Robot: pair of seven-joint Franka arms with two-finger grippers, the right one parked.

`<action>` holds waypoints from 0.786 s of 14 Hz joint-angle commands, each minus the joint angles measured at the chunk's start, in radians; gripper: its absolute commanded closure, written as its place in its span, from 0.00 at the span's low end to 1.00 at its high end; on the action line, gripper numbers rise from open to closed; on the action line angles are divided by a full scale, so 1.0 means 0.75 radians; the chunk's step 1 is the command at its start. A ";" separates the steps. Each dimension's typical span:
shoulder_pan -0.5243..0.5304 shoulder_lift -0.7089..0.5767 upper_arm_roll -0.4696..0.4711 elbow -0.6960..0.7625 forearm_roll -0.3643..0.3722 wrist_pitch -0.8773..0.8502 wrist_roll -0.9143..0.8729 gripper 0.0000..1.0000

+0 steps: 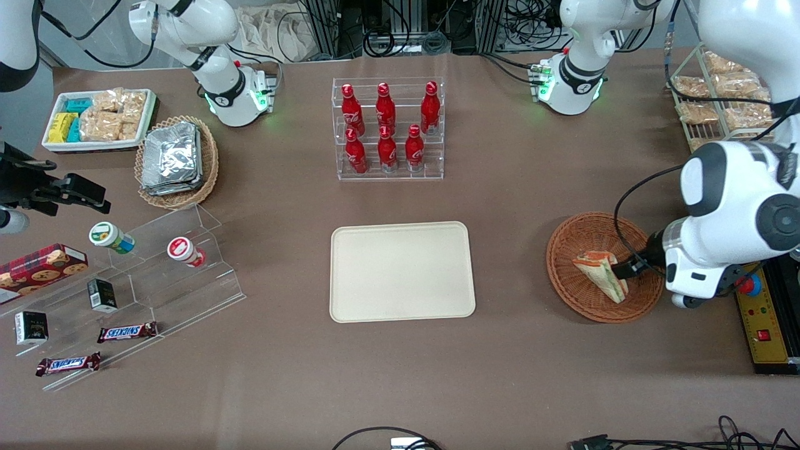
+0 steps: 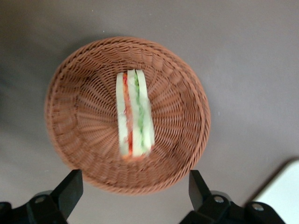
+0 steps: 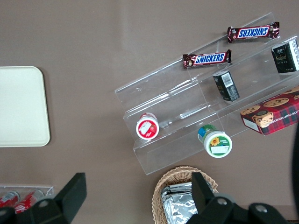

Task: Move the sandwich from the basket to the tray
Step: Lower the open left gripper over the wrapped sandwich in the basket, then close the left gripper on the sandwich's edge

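The sandwich (image 1: 601,274) lies in the reddish-brown basket (image 1: 581,237) toward the working arm's end of the table, a pale wedge with green and orange-red layers. In the left wrist view the sandwich (image 2: 134,114) rests edge-up in the middle of the basket (image 2: 79,116). My gripper (image 2: 133,179) hangs above the basket's rim, open, with its black fingers (image 2: 70,186) spread wide and nothing between them. In the front view the gripper (image 1: 630,267) is beside the sandwich, over the basket. The cream tray (image 1: 400,272) lies bare at the table's middle; a corner of the tray (image 2: 285,186) shows.
A clear rack of red bottles (image 1: 387,128) stands farther from the front camera than the tray. A yellow control box (image 1: 765,319) and a wire rack of snack packs (image 1: 719,94) sit by the working arm. A tan basket of foil packs (image 1: 175,159) and an acrylic stand (image 1: 156,269) lie toward the parked arm's end.
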 commanded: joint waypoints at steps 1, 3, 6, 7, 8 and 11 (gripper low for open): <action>0.011 0.009 -0.008 -0.152 0.021 0.208 -0.102 0.00; 0.011 0.011 -0.006 -0.247 0.021 0.339 -0.108 0.00; 0.045 0.023 -0.006 -0.353 0.073 0.462 -0.106 0.00; 0.052 0.023 -0.006 -0.374 0.106 0.493 -0.108 0.00; 0.054 0.029 -0.006 -0.394 0.113 0.527 -0.108 0.00; 0.054 0.082 -0.006 -0.398 0.111 0.601 -0.110 0.02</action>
